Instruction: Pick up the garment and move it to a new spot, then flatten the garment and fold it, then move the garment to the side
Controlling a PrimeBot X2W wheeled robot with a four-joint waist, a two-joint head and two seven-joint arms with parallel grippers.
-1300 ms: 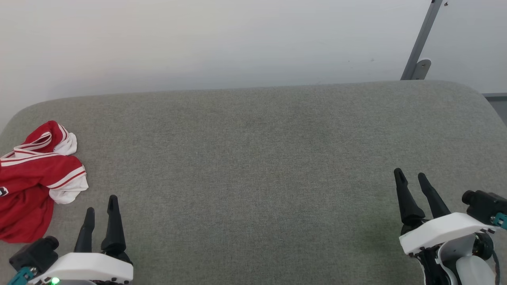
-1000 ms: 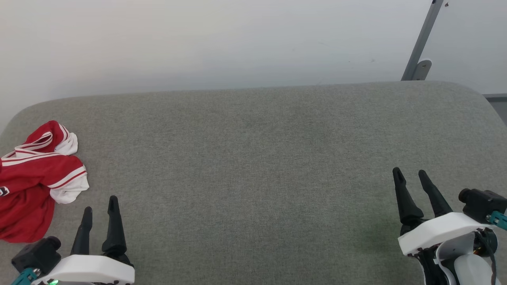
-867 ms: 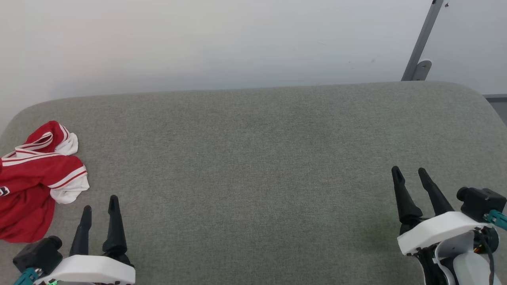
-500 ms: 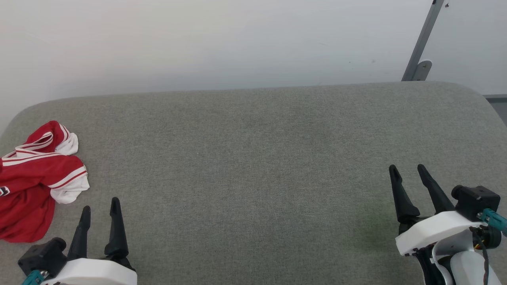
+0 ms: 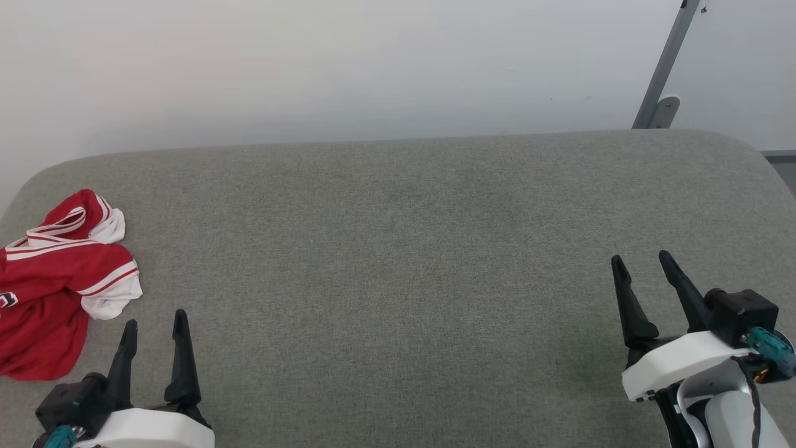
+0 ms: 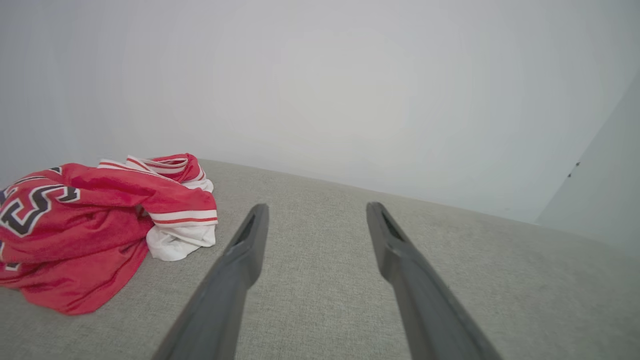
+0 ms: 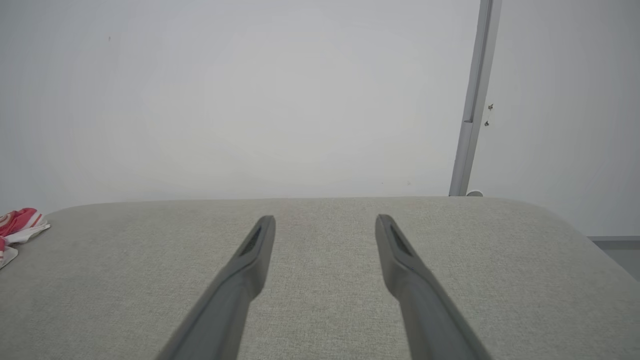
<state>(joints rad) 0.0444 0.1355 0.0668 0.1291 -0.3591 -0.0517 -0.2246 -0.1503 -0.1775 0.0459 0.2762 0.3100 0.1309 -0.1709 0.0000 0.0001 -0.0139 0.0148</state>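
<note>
We see the garment (image 5: 56, 280) lying left of the left tool (image 5: 155, 318), so the left arm is the nearer one.
Head view: we see the garment in a crumpled heap at the left edge of the grey padded surface (image 5: 398, 249), its longer run following that edge and part of it cut off by the frame. The left tool sits at the near left with fingers spread and empty, just beside the heap's white-trimmed end but not touching it. The right tool (image 5: 640, 257), also spread and empty, is at the near right, well apart from the cloth. Left wrist view: the left tool (image 6: 317, 207) points past the garment (image 6: 90, 220), which lies off its left finger, so we judge the reach needs a leftward turn. Right wrist view: the right tool (image 7: 325, 218) is agape over bare fabric, with the garment (image 7: 20, 225) a sliver at the far left edge.
</note>
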